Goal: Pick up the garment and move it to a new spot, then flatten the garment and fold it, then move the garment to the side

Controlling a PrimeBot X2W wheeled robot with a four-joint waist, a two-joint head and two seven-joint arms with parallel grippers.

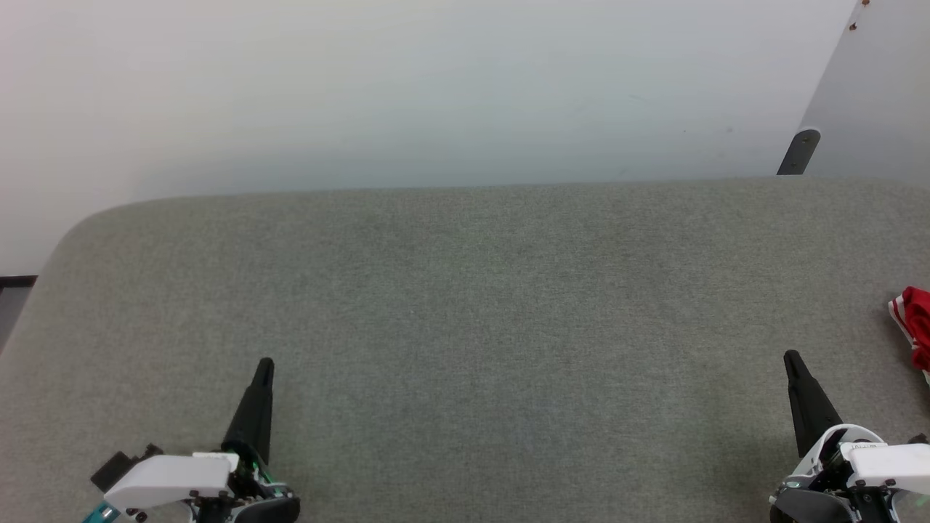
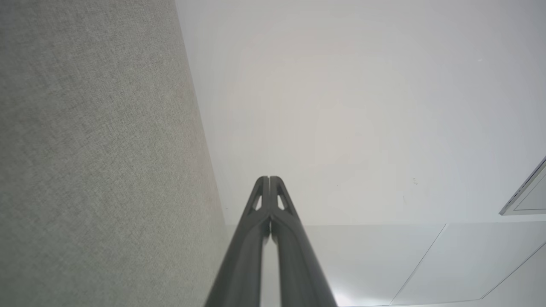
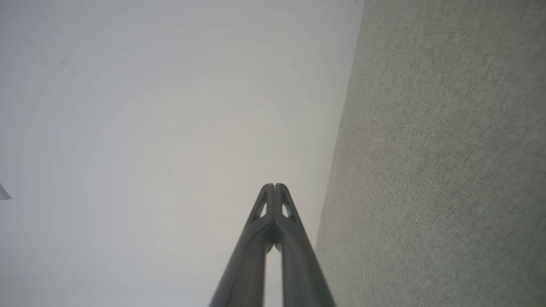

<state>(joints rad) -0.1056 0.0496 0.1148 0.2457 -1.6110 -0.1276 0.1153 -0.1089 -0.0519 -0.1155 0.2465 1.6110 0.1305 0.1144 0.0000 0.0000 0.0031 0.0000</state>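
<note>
At the far right edge of the head view lies the garment (image 1: 917, 323), a bunched piece of red cloth with red-white stripe trim, mostly cut off by the frame. It rests on the grey fabric surface (image 1: 465, 305). My right gripper (image 1: 790, 357) is at the lower right, shut and empty, a short way left of and nearer than the garment. My left gripper (image 1: 265, 363) is at the lower left, also shut with nothing held. Each wrist view shows its fingertips pressed together: left gripper (image 2: 269, 179), right gripper (image 3: 274, 186).
The grey surface (image 2: 85, 149) ends at a rounded far edge, with a pale wall (image 1: 363, 87) beyond it. A dark furniture leg (image 1: 799, 151) under a pale panel stands at the upper right. The surface's left corner curves off near a dark strip (image 1: 14, 282).
</note>
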